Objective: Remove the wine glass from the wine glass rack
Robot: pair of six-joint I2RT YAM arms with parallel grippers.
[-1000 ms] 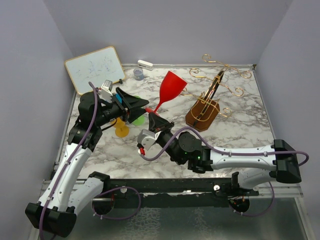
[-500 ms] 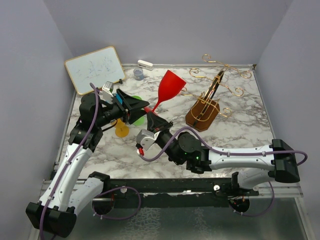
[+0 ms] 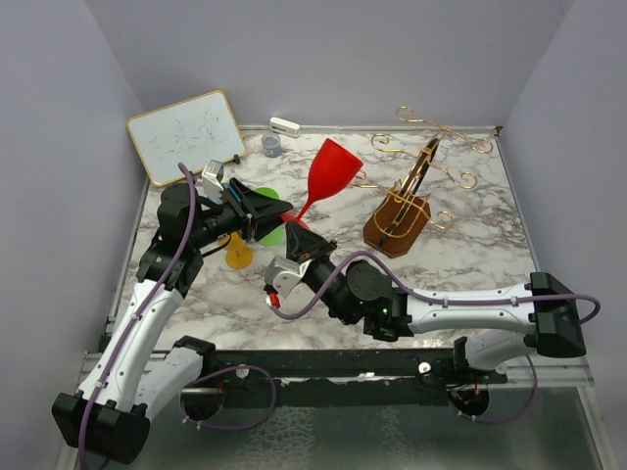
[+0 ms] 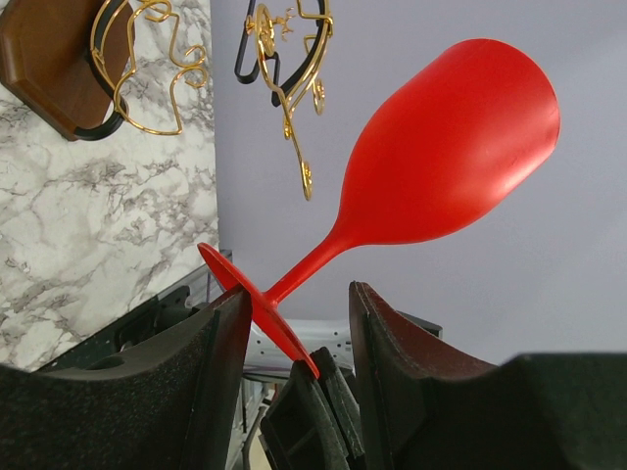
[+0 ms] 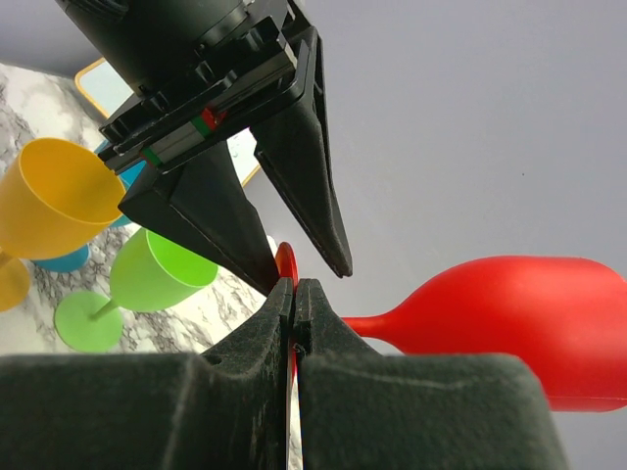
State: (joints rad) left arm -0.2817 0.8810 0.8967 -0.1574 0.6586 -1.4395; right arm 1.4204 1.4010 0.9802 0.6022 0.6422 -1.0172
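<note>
Held clear of the marble table (image 3: 470, 255), just left of the wine glass rack (image 3: 397, 223): red wine glass (image 3: 331, 172), tilted, bowl high & pointing toward the far wall, foot low & nearer the arms. Off the gold arms. Bowl just beside one gold curl in top view, contact there unclear.

Pinched by the rim of its foot in R gripper (image 3: 299, 231), reaching in from rack's near-left. On R wrist cam, fingers (image 5: 260, 333) pressed together w/ only the thin red disc btwn them, stem & bowl running off to one side.

Straddled as well by L gripper (image 3: 282, 208), a little farther left of rack. On L wrist cam, fingers (image 4: 211, 372) spread apart either side of stem & foot. Disc edge at or against one pad, no clamp on it.

Also in L wrist cam, beyond the bowl: rack's dark wooden base on the marble, gold scrolls rising from it.

Well left of rack, below the L arm: yellow glass (image 3: 238, 253) & green glass (image 3: 271, 235) on the marble, w/ a blue one (image 5: 59, 262) mostly hidden behind the yellow. Far-left of rack: whiteboard (image 3: 186, 134) propped in the corner, grey tape roll (image 3: 271, 145), small white item (image 3: 284, 125) by the back edge.
</note>
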